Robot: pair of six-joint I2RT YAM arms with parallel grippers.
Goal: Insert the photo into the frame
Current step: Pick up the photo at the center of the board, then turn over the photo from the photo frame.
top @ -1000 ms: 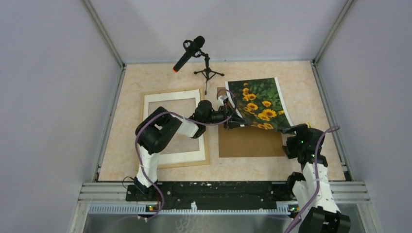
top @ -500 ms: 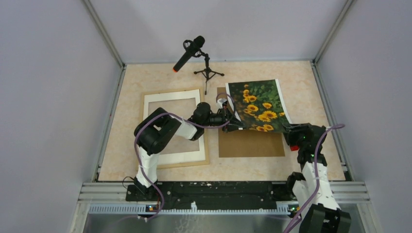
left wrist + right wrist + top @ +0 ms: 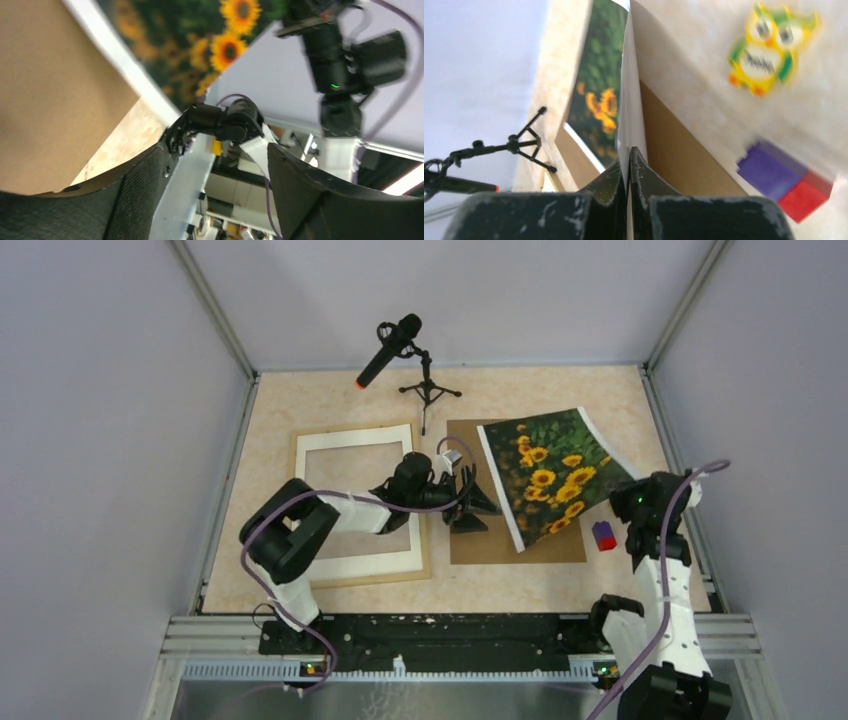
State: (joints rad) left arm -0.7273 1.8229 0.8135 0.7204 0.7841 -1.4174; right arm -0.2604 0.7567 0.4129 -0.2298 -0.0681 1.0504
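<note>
Since the earlier frame the left tool (image 3: 470,502) has let go of the photo (image 3: 555,475) and drawn back a little toward picture-bottom; its jaws now stand wide apart with nothing between them, as the left wrist view shows (image 3: 218,150); the right tool (image 3: 628,498) has meanwhile closed on the print's right-hand edge and lifted it, so the sheet has swung round and uncovered a purple and red block (image 3: 604,535) at lower right of the worktop (image 3: 620,400).

In the right wrist view the right tool (image 3: 629,155) is pinched flat on the thin white sheet; the print hangs tilted, its right side raised, its lower left corner over the brown backing board (image 3: 480,545); whether that corner touches the board I cannot tell.

The frame (image 3: 427,560), with the white mat (image 3: 355,562) lying in it, sits left of centre, well apart from the photo; the backing board and the open left tool lie between them; the print's long axis runs roughly up and down the picture, a little skewed against the frame's; so the coming move is probably a carry to picture-left, away from the holding arm; the left arm is the nearer to the frame.
</note>
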